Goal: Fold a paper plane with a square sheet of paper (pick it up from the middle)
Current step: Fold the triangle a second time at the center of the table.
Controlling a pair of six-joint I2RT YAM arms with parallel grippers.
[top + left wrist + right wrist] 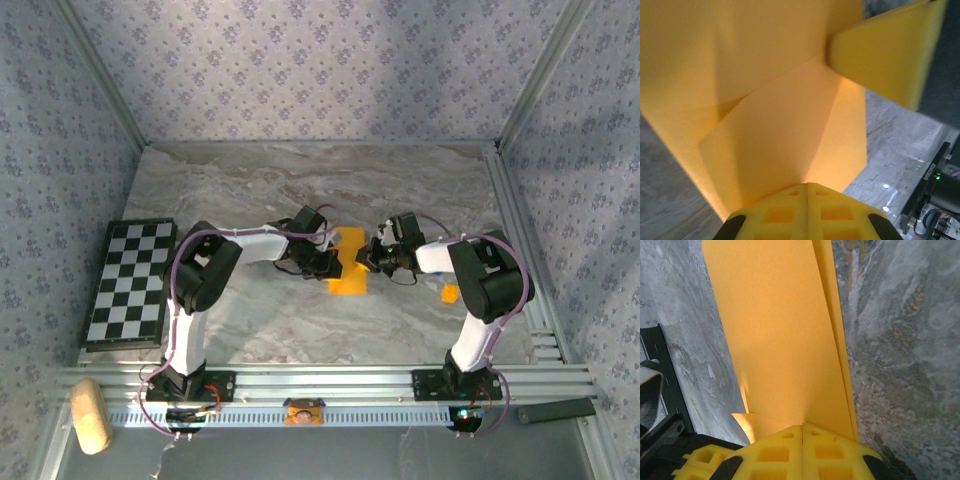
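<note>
The paper [780, 130] is cropped at the top.

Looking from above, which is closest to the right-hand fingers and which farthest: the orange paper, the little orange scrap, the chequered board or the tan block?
1. The orange paper: pinched in the right fingers, mid-table.
2. The orange scrap: just to their right.
3. The chequered board: far left edge.
4. The tan block: near-left corner, off the table.

Soft, even overhead light, weak shadows in top view. Wrist views soft-focus up close; paper [785, 135] glows, folds shaded.
</note>
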